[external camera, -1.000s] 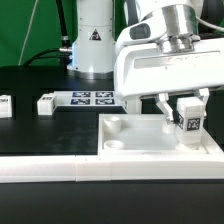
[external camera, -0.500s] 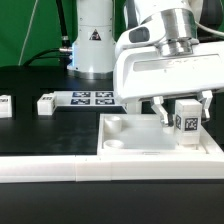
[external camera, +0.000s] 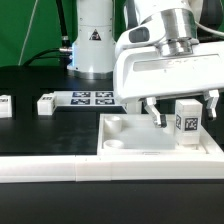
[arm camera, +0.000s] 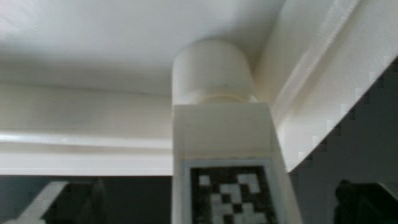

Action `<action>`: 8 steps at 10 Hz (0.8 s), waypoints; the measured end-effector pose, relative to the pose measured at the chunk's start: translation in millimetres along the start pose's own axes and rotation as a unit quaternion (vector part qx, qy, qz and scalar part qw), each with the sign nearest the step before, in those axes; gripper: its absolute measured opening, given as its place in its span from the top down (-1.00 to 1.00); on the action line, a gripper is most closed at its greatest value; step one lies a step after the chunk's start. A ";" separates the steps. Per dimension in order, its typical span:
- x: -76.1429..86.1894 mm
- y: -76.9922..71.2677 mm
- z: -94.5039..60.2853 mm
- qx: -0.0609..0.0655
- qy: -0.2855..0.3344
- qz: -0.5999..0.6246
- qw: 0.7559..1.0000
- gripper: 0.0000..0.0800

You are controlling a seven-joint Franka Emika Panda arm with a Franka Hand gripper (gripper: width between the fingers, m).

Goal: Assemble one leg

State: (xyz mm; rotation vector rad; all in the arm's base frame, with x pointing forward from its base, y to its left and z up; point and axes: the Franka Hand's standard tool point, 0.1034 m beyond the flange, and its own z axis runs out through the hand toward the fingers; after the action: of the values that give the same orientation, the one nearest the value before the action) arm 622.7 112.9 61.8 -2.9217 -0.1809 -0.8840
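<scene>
A leg point(external camera: 186, 121), a short white post with a black-and-white marker on its side, stands upright in the near corner of the large white tray-like part point(external camera: 130, 143), at the exterior view's right. My gripper point(external camera: 182, 112) is open, one finger point(external camera: 153, 110) on each side of the leg and apart from it. In the wrist view the leg point(arm camera: 228, 130) fills the middle with the tray part point(arm camera: 89, 110) behind it. My gripper point(arm camera: 214, 205) straddles it, with dark fingertips point(arm camera: 363, 196) at the edges.
Two more legs point(external camera: 5, 105) point(external camera: 47, 102) lie on the black table at the exterior view's left. The marker board point(external camera: 92, 99) lies behind the tray part. The robot's base point(external camera: 92, 40) stands at the back.
My fingers have spread apart and let go of the leg. The leg stays upright in the tray part's corner.
</scene>
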 end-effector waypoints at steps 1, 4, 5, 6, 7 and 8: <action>0.9 0.1 -1.8 0.000 -0.002 0.004 1.000 -0.62; 11.8 -0.4 -14.8 0.002 -0.010 0.012 1.000 -0.62; 8.5 -2.1 -13.4 0.006 -0.027 0.012 1.000 -0.62; 7.1 -2.8 -12.6 0.007 -0.035 0.012 0.999 -0.62; 4.6 -5.2 -10.9 0.014 -0.065 0.013 0.998 -0.62; 4.6 -7.8 -9.6 0.027 -0.129 0.019 0.991 -0.62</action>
State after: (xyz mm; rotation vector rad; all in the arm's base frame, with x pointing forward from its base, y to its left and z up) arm 620.2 119.9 72.7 -2.9677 -0.1611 -0.4837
